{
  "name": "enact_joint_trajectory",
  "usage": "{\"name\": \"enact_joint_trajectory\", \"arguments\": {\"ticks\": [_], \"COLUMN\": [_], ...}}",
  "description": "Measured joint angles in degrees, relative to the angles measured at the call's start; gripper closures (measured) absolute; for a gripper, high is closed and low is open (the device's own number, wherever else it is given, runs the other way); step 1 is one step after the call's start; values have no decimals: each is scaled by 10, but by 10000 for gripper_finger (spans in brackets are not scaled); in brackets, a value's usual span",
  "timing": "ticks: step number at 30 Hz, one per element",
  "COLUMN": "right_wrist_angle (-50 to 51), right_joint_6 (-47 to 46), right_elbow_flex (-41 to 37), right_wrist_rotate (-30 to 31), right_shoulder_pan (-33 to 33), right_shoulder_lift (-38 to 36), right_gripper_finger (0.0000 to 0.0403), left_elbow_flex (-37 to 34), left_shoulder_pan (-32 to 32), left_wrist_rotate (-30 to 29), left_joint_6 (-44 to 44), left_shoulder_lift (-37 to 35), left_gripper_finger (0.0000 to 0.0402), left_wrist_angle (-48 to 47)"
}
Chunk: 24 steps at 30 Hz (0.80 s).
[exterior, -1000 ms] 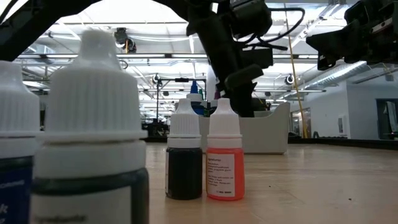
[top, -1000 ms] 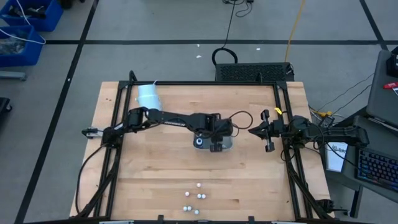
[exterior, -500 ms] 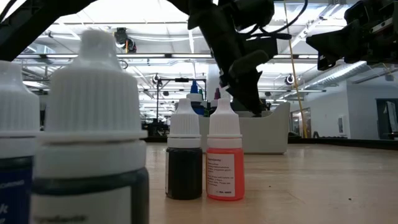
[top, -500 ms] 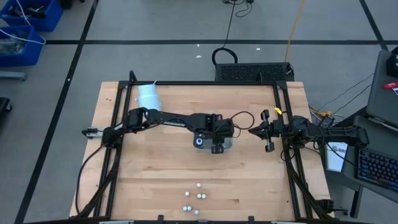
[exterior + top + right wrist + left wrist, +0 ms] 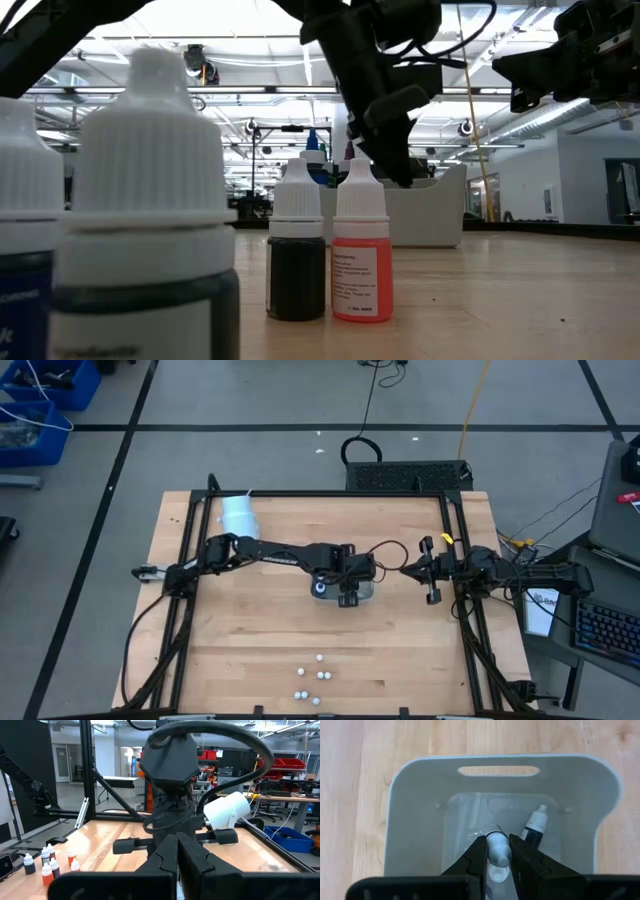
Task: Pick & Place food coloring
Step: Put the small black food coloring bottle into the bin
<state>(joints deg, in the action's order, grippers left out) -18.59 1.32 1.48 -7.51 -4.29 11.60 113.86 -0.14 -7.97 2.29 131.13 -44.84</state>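
The left gripper hung over the clear tray at the table's middle, pinching a small bottle above another bottle lying inside. The right gripper waited beside the tray, fingers pressed together. More bottles stood near the front edge.

The middle of the surface is taken up by the clear tray, over which the left pincer is held, closed on a bottle. Inside the tray, a second bottle lies beside the held one, but much room is left there. At right centre, the right pincer is kept shut, near the tray's right side. A cluster of small bottles blocks the lower centre. A pale cup stands upper left. Bare wood is left between tray and cluster.
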Motion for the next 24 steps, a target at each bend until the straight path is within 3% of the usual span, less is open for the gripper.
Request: {"name": "enact_joint_trajectory", "arguments": {"ticks": [24], "right_wrist_angle": [1], "right_joint_6": [5], "right_elbow_flex": [0], "right_wrist_rotate": [0], "right_shoulder_pan": [0], "right_shoulder_lift": [8], "right_gripper_finger": [403], "left_elbow_flex": [0], "left_shoulder_pan": [1], "left_wrist_rotate": [4], "left_joint_6": [30], "left_shoulder_lift": [38], "left_gripper_finger": [331], "left_wrist_angle": [16]}}
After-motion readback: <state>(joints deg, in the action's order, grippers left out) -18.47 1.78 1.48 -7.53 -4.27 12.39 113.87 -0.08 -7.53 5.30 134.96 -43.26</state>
